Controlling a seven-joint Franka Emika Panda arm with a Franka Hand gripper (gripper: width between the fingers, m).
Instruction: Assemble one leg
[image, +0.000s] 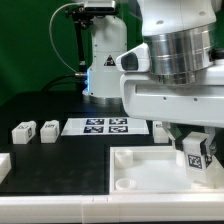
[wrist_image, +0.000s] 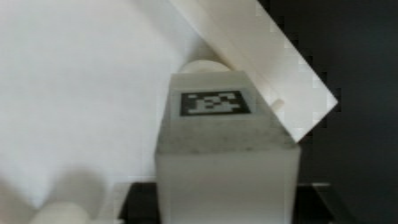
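Note:
My gripper (image: 194, 152) is shut on a leg (image: 193, 153), a small white block with a black-and-white marker on its face. It holds the leg upright over the right part of the large white tray-like piece (image: 135, 165). In the wrist view the leg (wrist_image: 222, 130) fills the middle between the dark fingers (wrist_image: 143, 200), its far end at the rim of the tray piece (wrist_image: 267, 60). Two more legs (image: 23, 131) (image: 48, 128) lie on the black table at the exterior view's left.
The marker board (image: 103, 126) lies on the table behind the tray piece. A white block (image: 160, 128) sits beside it. The arm's base (image: 100, 60) stands at the back. A white part (image: 3, 166) shows at the left edge.

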